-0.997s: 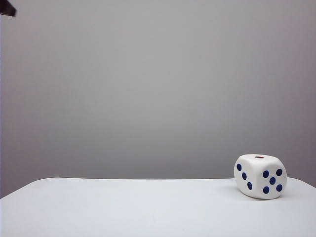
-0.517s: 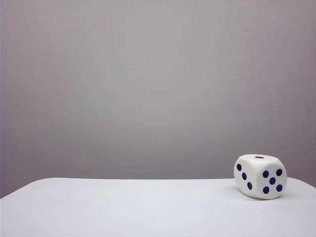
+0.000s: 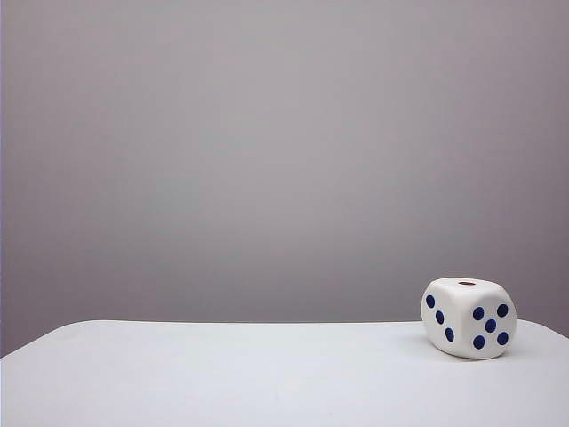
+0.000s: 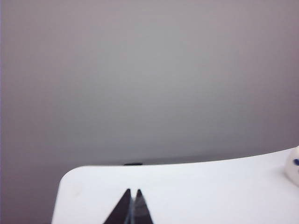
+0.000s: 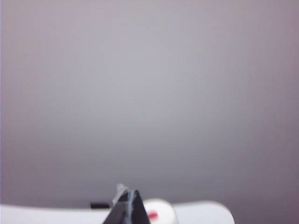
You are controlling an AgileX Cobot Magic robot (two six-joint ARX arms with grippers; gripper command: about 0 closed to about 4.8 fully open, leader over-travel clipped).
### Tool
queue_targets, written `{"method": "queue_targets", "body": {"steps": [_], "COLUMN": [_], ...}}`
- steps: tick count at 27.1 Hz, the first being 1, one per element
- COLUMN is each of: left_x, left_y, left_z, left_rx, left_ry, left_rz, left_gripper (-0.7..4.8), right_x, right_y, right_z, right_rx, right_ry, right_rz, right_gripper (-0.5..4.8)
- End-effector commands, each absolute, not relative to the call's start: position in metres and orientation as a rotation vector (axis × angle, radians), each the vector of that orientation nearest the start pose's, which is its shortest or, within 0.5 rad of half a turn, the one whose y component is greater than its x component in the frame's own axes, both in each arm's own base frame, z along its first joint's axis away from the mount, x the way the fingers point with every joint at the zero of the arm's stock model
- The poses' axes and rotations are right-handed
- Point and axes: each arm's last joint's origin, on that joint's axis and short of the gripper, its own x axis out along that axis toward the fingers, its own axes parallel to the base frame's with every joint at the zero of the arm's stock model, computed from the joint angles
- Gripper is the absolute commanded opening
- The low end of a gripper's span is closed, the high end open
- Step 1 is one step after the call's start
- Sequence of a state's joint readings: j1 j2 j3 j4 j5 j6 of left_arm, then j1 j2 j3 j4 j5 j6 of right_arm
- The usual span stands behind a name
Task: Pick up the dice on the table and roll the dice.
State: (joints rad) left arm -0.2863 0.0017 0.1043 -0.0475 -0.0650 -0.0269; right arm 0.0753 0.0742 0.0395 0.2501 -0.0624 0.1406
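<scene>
dice sits alone on the table, far to the right side in the exterior view, reddish single pip up and untouched by either arm, so the pick-up is, as i judge it, not yet begun. to do it well the nearer right gripper, now pinched shut, empty and pointing level with the die just past its tips, should spread wide, straddle two flat faces and close squarely. left gripper is likewise shut and empty, held level over the table's other end, well apart from the die.
</scene>
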Motion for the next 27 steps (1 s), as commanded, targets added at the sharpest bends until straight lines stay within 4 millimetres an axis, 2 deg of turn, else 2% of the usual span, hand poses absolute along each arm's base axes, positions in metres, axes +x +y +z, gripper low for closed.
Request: {"method": "queue_targets", "body": {"steps": [1, 5, 7, 13, 17, 21, 23, 25, 27], "left_x": [0.087, 0.088, 0.089, 0.094, 0.094, 0.093, 0.093, 0.093, 0.094], "left_y": [-0.023, -0.022, -0.021, -0.022, -0.022, -0.021, -0.022, -0.023, -0.021], "left_z": [0.192, 0.188, 0.181, 0.153, 0.155, 0.150, 0.150, 0.150, 0.153], "left_rx": [-0.025, 0.013, 0.023, 0.025, 0.019, 0.030, -0.030, -0.080, -0.086], "left_ry": [-0.031, -0.002, 0.035, 0.120, 0.106, 0.154, 0.158, 0.163, 0.122], "left_rz": [-0.192, -0.153, -0.103, -0.116, -0.115, -0.081, -0.116, -0.141, -0.068], "left_gripper": [-0.06, -0.06, -0.06, -0.05, 0.29, 0.26, 0.26, 0.25, 0.06], "right_x": [0.099, 0.100, 0.100, 0.100, 0.099, 0.098, 0.098, 0.098, 0.099], "right_y": [0.008, 0.004, 0.004, 0.004, 0.004, 0.004, 0.004, 0.004, 0.004], "right_z": [0.176, 0.162, 0.158, 0.154, 0.151, 0.146, 0.146, 0.147, 0.152], "right_rx": [0.151, 0.152, 0.147, 0.146, 0.142, 0.138, 0.137, 0.138, 0.148], "right_ry": [-0.116, 0.025, 0.064, 0.103, 0.134, 0.184, 0.191, 0.180, 0.120], "right_rz": [0.090, -0.056, -0.065, -0.063, -0.065, -0.063, -0.064, -0.064, -0.058], "right_gripper": [-0.07, -0.06, -0.04, 0.03, 0.02, 0.02, 0.02, -0.01, -0.01]}}
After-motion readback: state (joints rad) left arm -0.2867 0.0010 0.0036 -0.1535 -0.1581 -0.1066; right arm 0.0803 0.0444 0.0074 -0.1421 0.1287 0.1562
